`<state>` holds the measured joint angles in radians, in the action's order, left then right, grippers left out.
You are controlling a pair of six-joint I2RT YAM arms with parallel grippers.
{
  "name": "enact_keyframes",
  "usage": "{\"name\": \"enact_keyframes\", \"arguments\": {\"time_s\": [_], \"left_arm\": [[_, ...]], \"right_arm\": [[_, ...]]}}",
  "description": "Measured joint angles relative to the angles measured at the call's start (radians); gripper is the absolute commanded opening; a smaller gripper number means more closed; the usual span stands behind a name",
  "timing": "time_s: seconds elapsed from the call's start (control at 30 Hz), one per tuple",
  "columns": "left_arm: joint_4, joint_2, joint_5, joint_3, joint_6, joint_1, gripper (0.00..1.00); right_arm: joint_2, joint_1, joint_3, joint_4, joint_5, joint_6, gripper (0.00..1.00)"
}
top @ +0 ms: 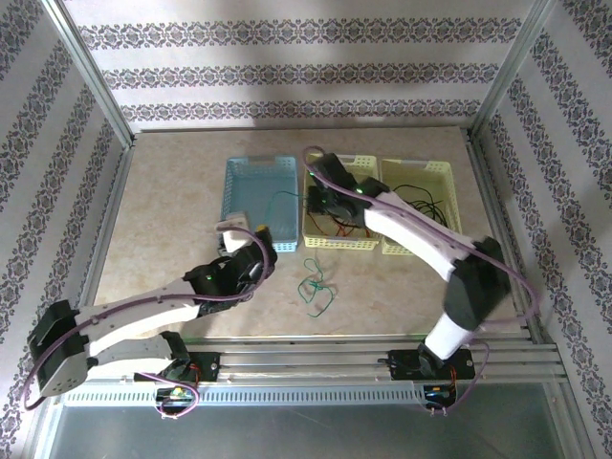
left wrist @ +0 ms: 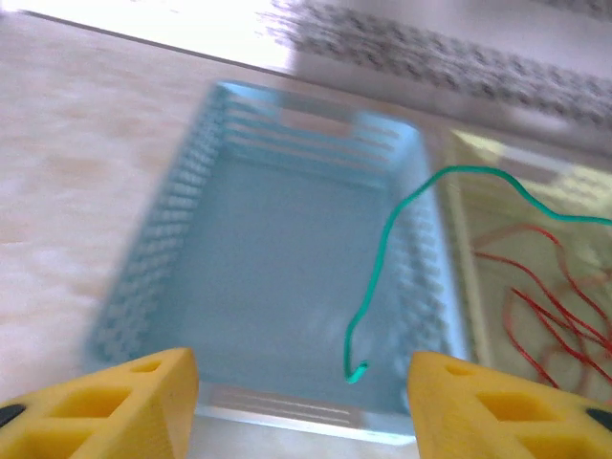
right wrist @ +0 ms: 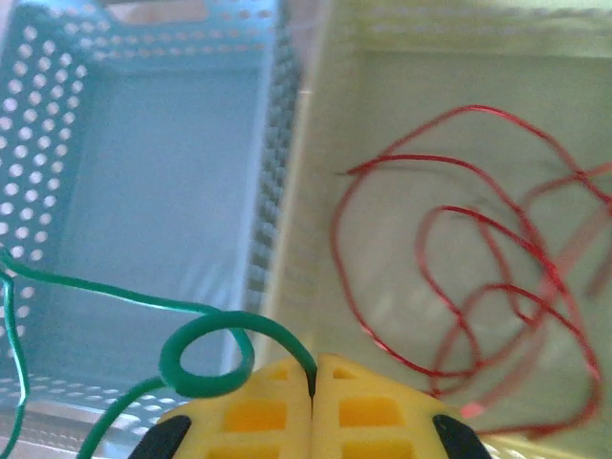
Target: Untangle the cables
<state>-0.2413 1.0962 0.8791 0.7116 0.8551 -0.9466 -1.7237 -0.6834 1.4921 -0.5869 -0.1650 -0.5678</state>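
My right gripper (right wrist: 312,375) is shut on a green cable (right wrist: 205,350), which loops beside the fingers and trails left over the blue basket (right wrist: 143,191). From above, this gripper (top: 318,198) hangs over the left edge of the middle yellow basket (top: 337,241). A red cable (right wrist: 459,287) lies curled in that basket. In the left wrist view the green cable (left wrist: 382,258) dangles over the blue basket (left wrist: 277,239). My left gripper (left wrist: 301,402) is open, over the basket's near wall, with nothing between its fingers. A second green cable (top: 314,287) lies tangled on the table. Black cable (top: 430,204) sits in the right yellow basket.
Three baskets stand side by side mid-table: blue (top: 256,196), yellow, and another yellow (top: 442,182). Metal frame posts and patterned walls enclose the table (top: 163,220). My left arm (top: 143,311) reaches diagonally from the near left.
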Motion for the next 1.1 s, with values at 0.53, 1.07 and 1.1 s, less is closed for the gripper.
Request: {"name": "enact_keyframes", "arguments": {"time_s": [0.53, 1.07, 1.1], "left_arm": [[0.067, 0.007, -0.154, -0.077, -0.215, 0.0, 0.66], [0.229, 0.386, -0.887, 0.023, -0.505, -0.009, 0.55], [0.23, 0.41, -0.904, 0.036, -0.513, -0.009, 0.52]], "right_arm": [[-0.032, -0.002, 0.065, -0.03, 0.09, 0.149, 0.6], [0.48, 0.067, -0.6, -0.016, 0.051, -0.012, 0.58], [0.488, 0.067, -0.605, -0.016, 0.055, -0.016, 0.58]]}}
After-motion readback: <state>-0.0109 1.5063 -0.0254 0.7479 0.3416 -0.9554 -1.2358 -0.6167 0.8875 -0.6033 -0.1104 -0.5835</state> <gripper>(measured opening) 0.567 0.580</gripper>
